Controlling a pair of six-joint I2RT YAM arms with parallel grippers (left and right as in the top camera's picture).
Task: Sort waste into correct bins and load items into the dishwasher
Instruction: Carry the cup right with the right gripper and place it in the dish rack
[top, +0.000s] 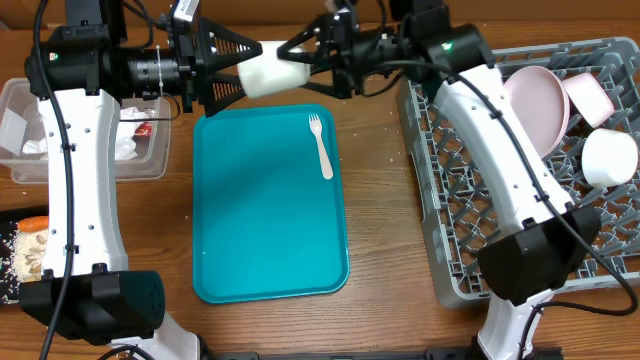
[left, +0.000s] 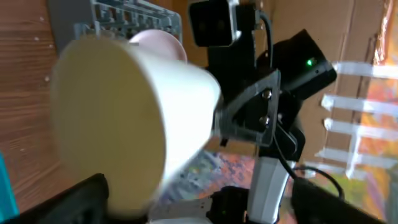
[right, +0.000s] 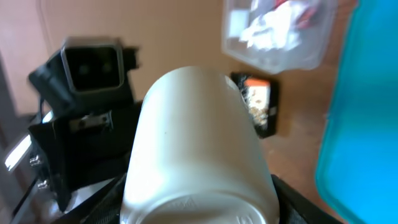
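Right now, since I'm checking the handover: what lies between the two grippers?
The cup, sideways in the air. The overhead view shows it: right gripper clamped on its base end, left gripper open around its mouth.

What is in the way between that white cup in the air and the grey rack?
Nothing visible. The right gripper holds the white cup aloft, and only open air lies between it and the grey rack.
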